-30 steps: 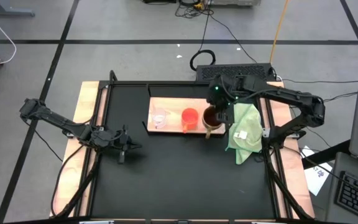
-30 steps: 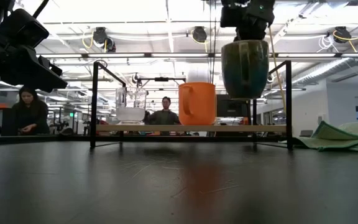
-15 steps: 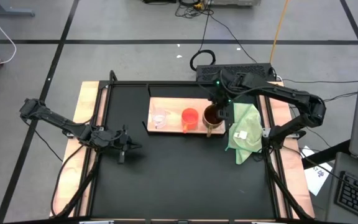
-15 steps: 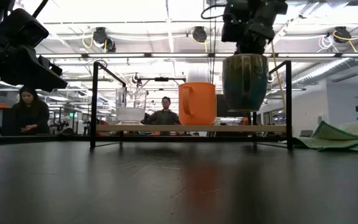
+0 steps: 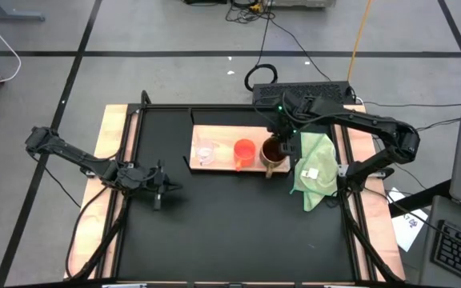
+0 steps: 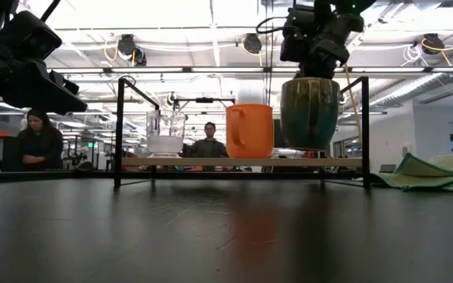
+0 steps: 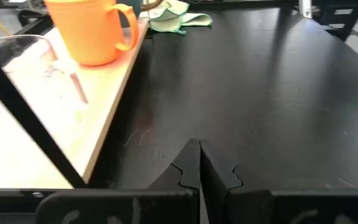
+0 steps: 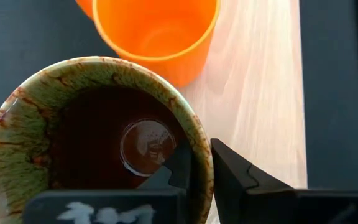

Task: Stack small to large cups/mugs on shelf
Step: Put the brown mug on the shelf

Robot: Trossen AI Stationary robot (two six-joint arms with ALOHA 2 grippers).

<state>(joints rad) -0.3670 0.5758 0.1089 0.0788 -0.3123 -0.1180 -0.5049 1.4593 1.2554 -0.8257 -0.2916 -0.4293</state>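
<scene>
The brown mug point(image 5: 273, 151), green-glazed outside, hangs under my right gripper point(image 8: 201, 168) just above the right end of the light-wood shelf point(image 5: 222, 132); in the low view its base point(image 6: 311, 146) shows a small gap over the board point(image 6: 211, 163). The orange cup point(image 5: 245, 153) stands mid-shelf just left of the mug. The clear glass cup point(image 5: 206, 150) stands on the shelf's left part. My left gripper point(image 5: 160, 192) is shut and rests low over the table's left side, touching nothing. My right gripper pinches the mug's rim point(image 8: 199, 155), one finger point(image 8: 180, 163) inside the mug and the other point(image 8: 232, 174) outside its wall. The fingers come from above, pointing down. The mug hangs upright below them, lifted clear of the shelf by a small gap.
A light green cloth point(image 5: 314, 168) lies crumpled right of the shelf. A black frame with upright posts point(image 6: 119, 130) holds the shelf. Bare black tabletop point(image 5: 230, 224) stretches in front of the shelf. People sit in the room behind point(image 6: 36, 141).
My right gripper has moved down, carrying the brown mug from well above the shelf to just over its right end, beside the orange cup. The mug has stayed upright. The gripper's hold has not changed.
</scene>
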